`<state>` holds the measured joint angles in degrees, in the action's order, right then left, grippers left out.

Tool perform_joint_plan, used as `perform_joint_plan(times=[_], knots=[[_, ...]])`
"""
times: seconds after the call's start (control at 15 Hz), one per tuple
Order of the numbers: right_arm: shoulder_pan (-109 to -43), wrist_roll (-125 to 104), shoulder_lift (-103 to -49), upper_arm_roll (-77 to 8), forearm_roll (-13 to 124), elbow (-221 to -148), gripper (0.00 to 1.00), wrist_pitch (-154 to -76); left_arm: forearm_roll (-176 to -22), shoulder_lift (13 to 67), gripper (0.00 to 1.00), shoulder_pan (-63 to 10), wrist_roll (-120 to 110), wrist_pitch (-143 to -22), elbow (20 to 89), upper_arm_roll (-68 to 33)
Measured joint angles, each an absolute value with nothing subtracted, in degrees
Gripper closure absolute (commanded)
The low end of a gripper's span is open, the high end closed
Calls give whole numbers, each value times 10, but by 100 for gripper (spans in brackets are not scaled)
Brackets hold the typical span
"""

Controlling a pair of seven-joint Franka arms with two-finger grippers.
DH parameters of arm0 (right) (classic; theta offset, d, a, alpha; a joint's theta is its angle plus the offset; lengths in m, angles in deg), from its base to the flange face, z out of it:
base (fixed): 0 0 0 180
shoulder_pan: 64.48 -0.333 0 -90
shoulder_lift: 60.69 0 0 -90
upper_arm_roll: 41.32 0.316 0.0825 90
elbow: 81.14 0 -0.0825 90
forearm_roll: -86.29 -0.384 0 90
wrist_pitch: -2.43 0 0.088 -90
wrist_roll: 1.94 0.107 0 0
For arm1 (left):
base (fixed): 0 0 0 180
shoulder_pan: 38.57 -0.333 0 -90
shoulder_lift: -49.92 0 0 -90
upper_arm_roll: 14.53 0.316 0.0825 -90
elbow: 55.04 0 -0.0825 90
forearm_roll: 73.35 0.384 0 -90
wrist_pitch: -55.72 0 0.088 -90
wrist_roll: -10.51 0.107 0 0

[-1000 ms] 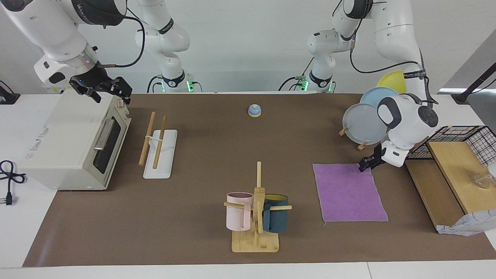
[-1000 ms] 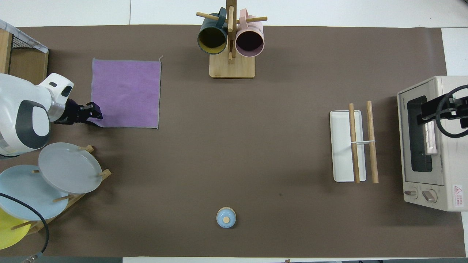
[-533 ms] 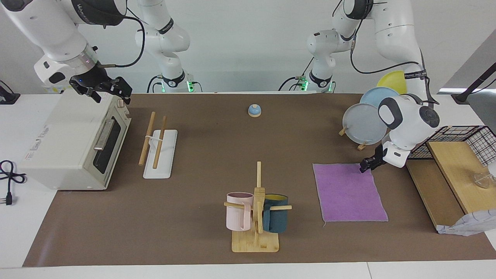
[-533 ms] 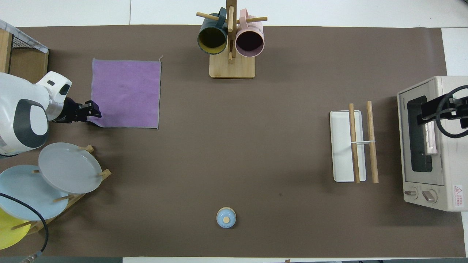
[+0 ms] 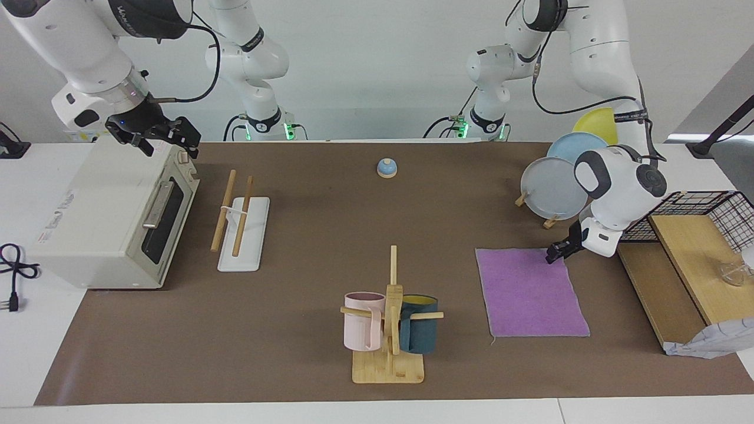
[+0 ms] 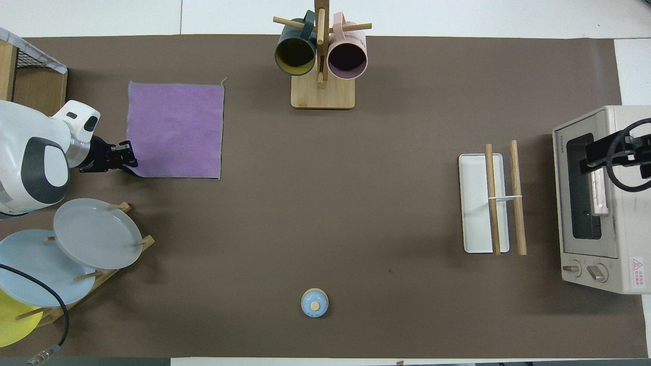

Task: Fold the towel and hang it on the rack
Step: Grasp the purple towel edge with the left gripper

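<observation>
The purple towel lies flat on the brown mat toward the left arm's end; it also shows in the overhead view. My left gripper is low at the towel's corner nearest the robots, at the cloth's edge. The rack, two wooden dowels on a white base, stands toward the right arm's end. My right gripper waits above the toaster oven's top edge, apart from the rack.
A toaster oven stands beside the rack. A bamboo mug stand with two mugs is farther from the robots than the towel's near edge. Plates on a wooden stand, a wire basket and a small blue bell are also here.
My left gripper has closed partway at the towel's near corner. The towel, the rack and the right arm have not moved.
</observation>
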<state>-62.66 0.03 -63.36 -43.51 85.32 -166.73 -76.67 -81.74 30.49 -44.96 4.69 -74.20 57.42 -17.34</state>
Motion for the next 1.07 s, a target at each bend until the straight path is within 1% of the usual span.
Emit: perform_joint_plan(times=[0.67, 0.93, 1.07], knots=[[-627, 0, -634, -435, 853, -1667, 0, -767, -814, 304, 100, -448, 46, -738, 568, -178], [-627, 0, -634, -435, 853, -1667, 0, -767, -753, 307, 100, -442, 54, -723, 543, -182], [-627, 0, -634, -435, 853, -1667, 0, -767, -712, 320, 100, -419, 63, -705, 527, -184]])
